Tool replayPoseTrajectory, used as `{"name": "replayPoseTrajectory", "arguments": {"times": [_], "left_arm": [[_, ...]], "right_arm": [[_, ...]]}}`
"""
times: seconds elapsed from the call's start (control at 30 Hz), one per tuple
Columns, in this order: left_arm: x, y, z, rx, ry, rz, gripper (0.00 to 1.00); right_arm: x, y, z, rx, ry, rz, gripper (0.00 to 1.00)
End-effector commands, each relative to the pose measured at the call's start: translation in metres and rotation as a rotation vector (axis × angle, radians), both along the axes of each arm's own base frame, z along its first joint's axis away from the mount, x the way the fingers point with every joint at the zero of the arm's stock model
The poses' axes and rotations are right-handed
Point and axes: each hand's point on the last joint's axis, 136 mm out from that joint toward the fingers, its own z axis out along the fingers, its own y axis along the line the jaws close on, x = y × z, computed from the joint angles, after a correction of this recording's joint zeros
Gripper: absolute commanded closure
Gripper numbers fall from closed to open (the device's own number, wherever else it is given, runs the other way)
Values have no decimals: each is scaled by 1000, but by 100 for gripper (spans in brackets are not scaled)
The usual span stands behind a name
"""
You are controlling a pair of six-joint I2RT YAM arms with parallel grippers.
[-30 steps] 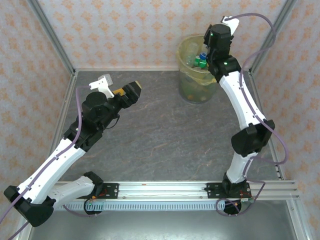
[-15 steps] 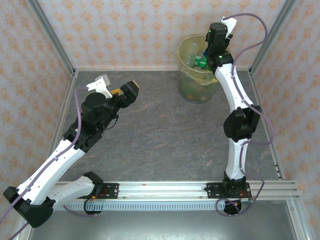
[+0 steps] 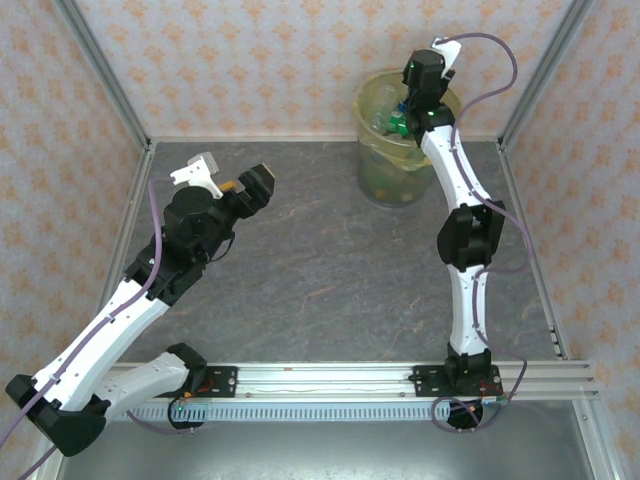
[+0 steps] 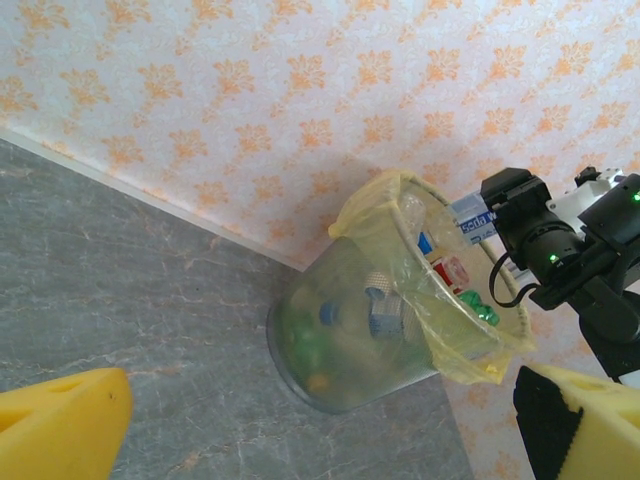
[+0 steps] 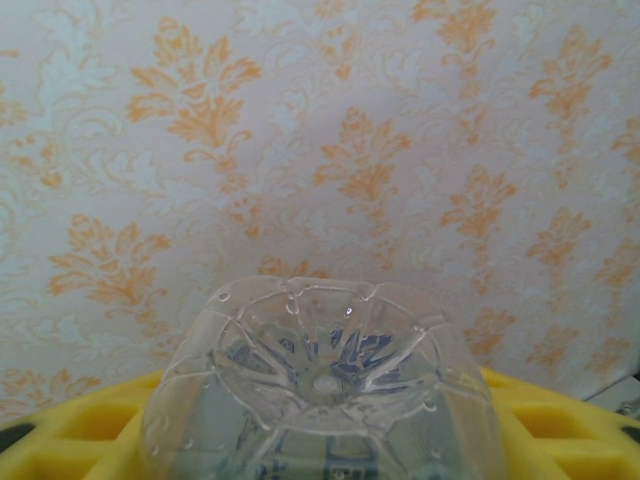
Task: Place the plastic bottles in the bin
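Your right claw point(image 4: 497, 212) is stretched out over the mouth of the bin point(image 3: 385, 170), at the upper right of the overhead view. It sits that high and far forward so that whatever it lets go falls inside the yellow liner rather than onto the rim. Its yellow pads point(image 5: 560, 420) sit on either side of a clear bottle point(image 5: 318, 400). The wrist camera looks straight at the bottle's moulded base, with only wallpaper beyond. From the other wrist you see the blue-and-white label poking out past the claw, just above the bin's far edge. The bottle looks clamped, though you cannot tell how firmly. My reading is that you are at the point of release, and the bottle looks well placed for it.

The bin already holds a heap of bottles point(image 3: 398, 125), with green caps and coloured labels showing through the translucent wall. No bottle shows on the desk point(image 3: 320, 260), so this one may be among the last.

Your left claw point(image 3: 262, 180) hangs over the left of the desk with its pads point(image 4: 60, 425) spread wide and nothing between them. It is parked well apart from the bin, which keeps it clear of the right arm.
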Motion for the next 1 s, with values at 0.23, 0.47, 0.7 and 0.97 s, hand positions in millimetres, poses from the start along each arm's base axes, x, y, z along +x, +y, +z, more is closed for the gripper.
{"name": "replayPoseTrajectory", "arguments": {"times": [0.23, 0.47, 0.7, 0.97], "left_arm": [[2, 5, 10, 18, -29, 24, 1], [6, 2, 10, 27, -34, 18, 1], [9, -1, 9, 38, -38, 9, 1], [12, -5, 5, 37, -39, -4, 1]], "right_arm": [[-3, 18, -17, 26, 98, 101, 20], [-28, 11, 14, 4, 97, 97, 19], [-63, 10, 46, 40, 94, 133, 20], [-84, -3, 57, 7, 93, 90, 24]]}}
